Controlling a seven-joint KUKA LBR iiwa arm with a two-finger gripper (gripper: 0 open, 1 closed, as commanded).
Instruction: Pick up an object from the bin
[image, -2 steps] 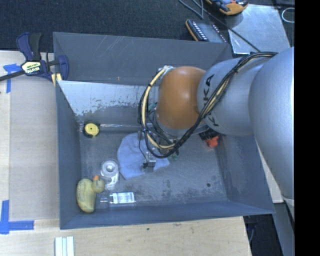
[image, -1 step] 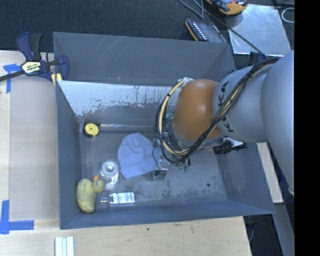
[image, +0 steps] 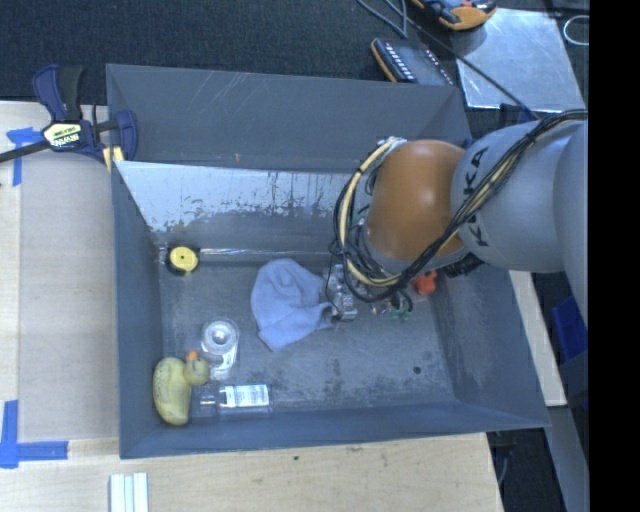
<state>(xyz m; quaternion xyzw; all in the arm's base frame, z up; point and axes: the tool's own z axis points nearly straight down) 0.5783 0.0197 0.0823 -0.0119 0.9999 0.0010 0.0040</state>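
The bin (image: 138, 330) carries a cloth (image: 283, 300) near the middle of its floor, with the end effector (image: 340, 300) at the cloth's right edge, between the cloth and the bin's right wall. A small disc (image: 182, 260) lies in the far-left corner of the floor, at the foot of the far wall. A toy duck (image: 172, 390) lies in the near-left corner, with a small jar (image: 219, 340) just beside it toward the middle and a small bottle (image: 238, 397) on its side just right of the duck, along the near wall.

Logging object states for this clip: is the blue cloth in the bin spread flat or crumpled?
Crumpled: the blue cloth lies bunched in a rumpled lump with raised folds, not spread flat.
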